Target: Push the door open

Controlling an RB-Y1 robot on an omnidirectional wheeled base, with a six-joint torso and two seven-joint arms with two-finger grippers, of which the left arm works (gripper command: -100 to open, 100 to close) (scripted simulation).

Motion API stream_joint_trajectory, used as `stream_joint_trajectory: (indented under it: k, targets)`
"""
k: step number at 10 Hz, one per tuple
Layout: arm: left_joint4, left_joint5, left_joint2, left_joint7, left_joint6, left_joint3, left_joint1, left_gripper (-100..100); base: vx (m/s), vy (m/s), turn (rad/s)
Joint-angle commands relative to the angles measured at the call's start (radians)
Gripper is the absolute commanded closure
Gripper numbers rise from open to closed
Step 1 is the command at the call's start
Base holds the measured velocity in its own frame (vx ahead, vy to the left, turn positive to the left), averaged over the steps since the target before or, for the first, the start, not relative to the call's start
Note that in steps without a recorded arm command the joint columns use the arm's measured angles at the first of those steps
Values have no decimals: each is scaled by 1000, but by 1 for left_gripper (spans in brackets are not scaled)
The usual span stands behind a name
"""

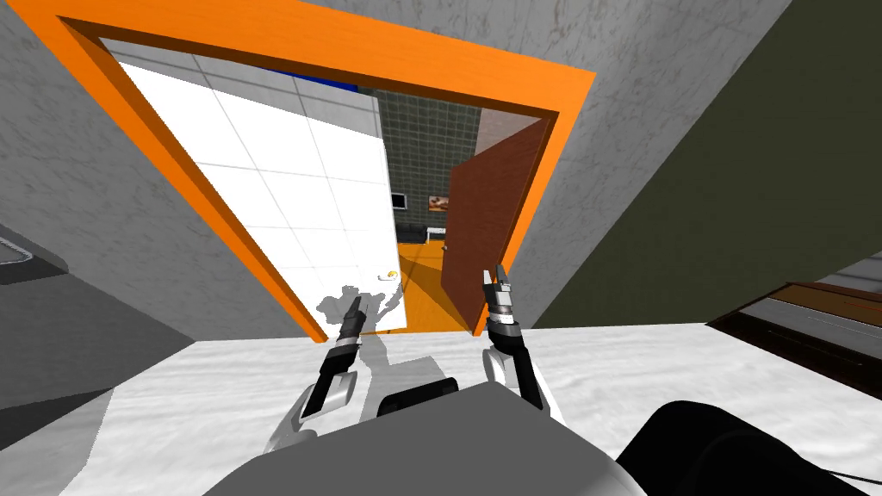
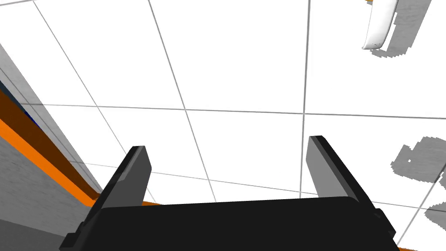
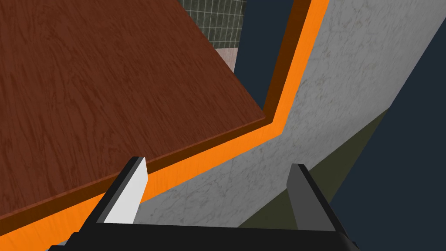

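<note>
Doorway at 12 o'clock in head view, orange frame [image 1: 344,47], two leaves. White door [image 1: 284,172] with grid lines at 11 o'clock, apparently partly open. Brown leaf [image 1: 482,224] at 1 o'clock, standing ajar. Left gripper [image 1: 355,303] close before white door, handle [image 1: 389,275] at its 1 o'clock. Right gripper [image 1: 498,275] just beside brown leaf's hinge side. Pale marbled floor [image 1: 646,370] underfoot, orange floor [image 1: 422,297] past the gap.

Left wrist view: fingers [image 2: 135,174] apart, empty, aimed at white door; contact not clear.

Right wrist view: fingers [image 3: 130,191] spread, empty, pointed at frame and grey wall [image 3: 348,87], brown leaf alongside.

Judgement: rigid hinged panel, probably light to swing. No grasp needed; flat push near handle side, far from hinges. Smooth face, so likely slip on a slanted push.
</note>
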Motion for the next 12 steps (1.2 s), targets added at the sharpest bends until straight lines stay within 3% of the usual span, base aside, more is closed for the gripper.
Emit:
stream_joint_trajectory:
  k: [1, 2, 3, 12]
  targets:
    - [48, 2, -1, -2, -1, 6, -20, -100, 13, 82, -84]
    - [82, 2, -4, -5, -4, 11, -33, -100, 25, 105, -148]
    - [85, 2, -4, -5, -4, 11, -33, -100, 25, 79, -77]
    - [362, 7, -35, -27, -24, 43, -134, -100, 30, 109, -138]
